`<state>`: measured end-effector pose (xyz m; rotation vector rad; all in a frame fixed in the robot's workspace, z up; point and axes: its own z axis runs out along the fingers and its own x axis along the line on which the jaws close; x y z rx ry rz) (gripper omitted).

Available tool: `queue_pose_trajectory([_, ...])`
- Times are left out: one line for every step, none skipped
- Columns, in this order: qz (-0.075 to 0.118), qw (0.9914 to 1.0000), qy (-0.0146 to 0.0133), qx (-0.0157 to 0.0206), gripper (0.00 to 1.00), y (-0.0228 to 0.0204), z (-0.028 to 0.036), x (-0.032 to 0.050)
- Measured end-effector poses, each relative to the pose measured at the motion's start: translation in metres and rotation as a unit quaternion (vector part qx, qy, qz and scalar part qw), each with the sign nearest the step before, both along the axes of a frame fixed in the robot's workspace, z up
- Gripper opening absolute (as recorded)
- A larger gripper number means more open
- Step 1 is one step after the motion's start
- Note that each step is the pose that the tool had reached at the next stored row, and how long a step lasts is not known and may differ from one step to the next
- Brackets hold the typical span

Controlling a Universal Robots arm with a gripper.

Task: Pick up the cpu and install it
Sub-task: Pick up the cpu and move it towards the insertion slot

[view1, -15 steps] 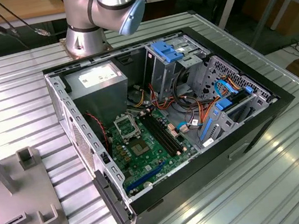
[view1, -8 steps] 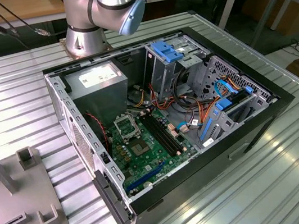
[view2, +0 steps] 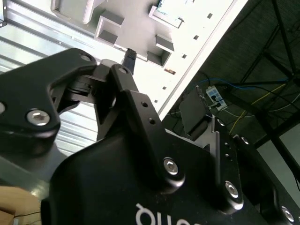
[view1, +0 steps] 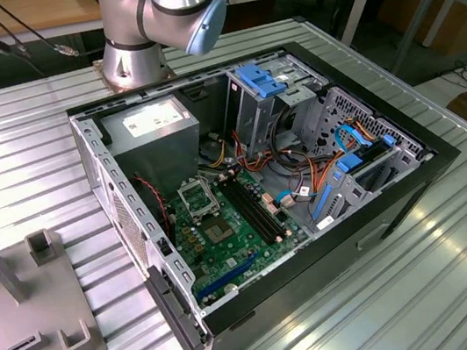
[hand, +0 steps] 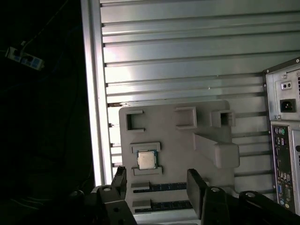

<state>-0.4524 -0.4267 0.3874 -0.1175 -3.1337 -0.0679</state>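
Ribbed metal bench (view1: 412, 289) carried the open case (view1: 116, 193) at centre, a grey tray (view1: 25, 315) at the exterior view's left, arm base (view1: 129, 63) behind it.

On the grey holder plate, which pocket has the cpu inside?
The pocket framed by two flat bars, nearest the gripper, holds the cpu; the three U-shaped pockets farther off are empty.

The tray (hand: 178, 145) lies on the table (hand: 187, 47), close to one edge, and the cpu (hand: 146, 160) sits on it between two small brackets (hand: 145, 147). My gripper (hand: 158, 185) hangs above the tray, near the cpu. In the exterior view the computer case (view1: 362, 230) stands mid-table, to the exterior view's right of the tray. Inside it, the motherboard (view1: 218, 248) lies flat, with the socket frame (view1: 197, 198) just beside the memory slots (view1: 252, 207).
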Motion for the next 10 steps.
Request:
queue_pose_trajectory([0.0, 1.0, 0.0, 0.0, 0.6, 0.0, 0.0, 0.0])
queue_pose_trajectory([0.0, 1.0, 0.0, 0.0, 0.66, 0.0, -0.0001, -0.0002])
queue_pose_trajectory([0.001, 1.0, 0.0, 0.0, 0.66, 0.0, -0.0003, -0.0002])
queue_pose_trajectory([0.006, 0.99998, 0.0, 0.0, 0.66, 0.0, -0.0012, -0.0003])
queue_pose_trajectory([0.009, 0.99996, 0.0001, 0.0, 0.66, 0.0, -0.0016, -0.0003])
queue_pose_trajectory([0.011, 0.99994, 0.0, 0.0, 0.66, 0.0, -0.002, -0.0004])
queue_pose_trajectory([0.013, 0.99991, 0.0, 0.0, 0.66, 0.0, -0.0026, -0.0004])
queue_pose_trajectory([0.016, 0.99987, 0.0, 0.0001, 0.66, 0.0, -0.0031, -0.0007])
queue_pose_trajectory([0.02, 0.99979, 0.0, 0.0, 0.66, 0.0, -0.0038, -0.0009])
queue_pose_trajectory([0.023, 0.99973, 0.0, 0.0, 0.66, 0.0, -0.0044, -0.0011])
